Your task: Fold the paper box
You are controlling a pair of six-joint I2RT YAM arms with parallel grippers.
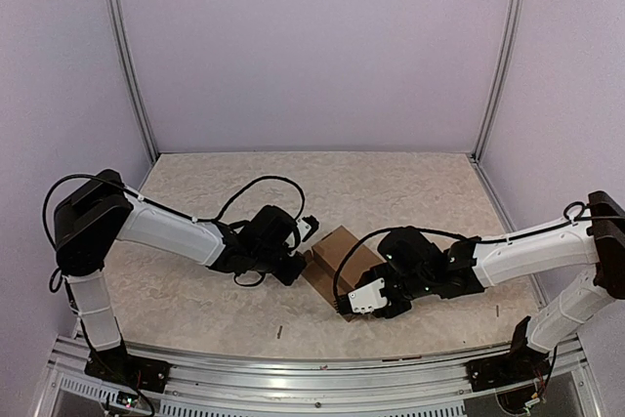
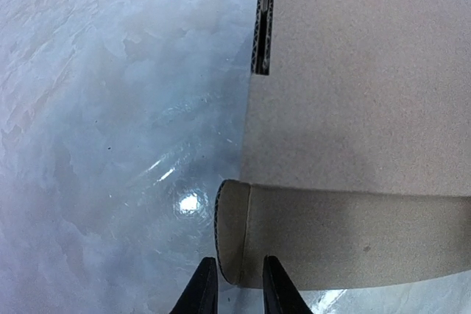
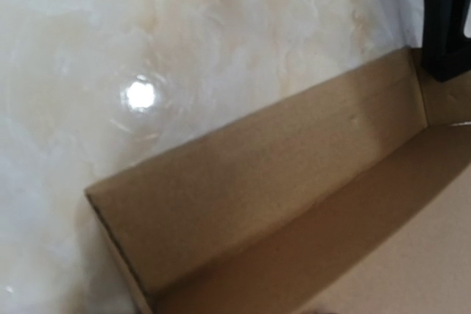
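1. The paper box (image 1: 337, 253) lies half-formed near the middle of the table (image 1: 391, 192). The left gripper (image 2: 233, 288) is at its 9 o'clock edge and the right gripper (image 1: 350, 292) comes in at its 5 o'clock corner.
2. In the left wrist view the fingertips stand narrowly apart, astride the bottom of the rounded tab (image 2: 234, 233). Whether they press on it cannot be told.
3. The right gripper's fingers are out of its own camera's view and too small from above, so its state cannot be told either. That camera looks along a side wall (image 3: 250, 182) standing up from the base.
4. The step looks like turning that end tab inward along its crease.
5. To do it well, the left pincer probably wants to bite close to the crease, not the rounded tip, so the board bends at the score.
6. The swing should run toward 3 o'clock, into the box, low and slow.
7. The right arm's best job seems to be bracing the wall upright.
8. Watch the slot (image 2: 262, 32) at 12 o'clock: it must stay uncovered.
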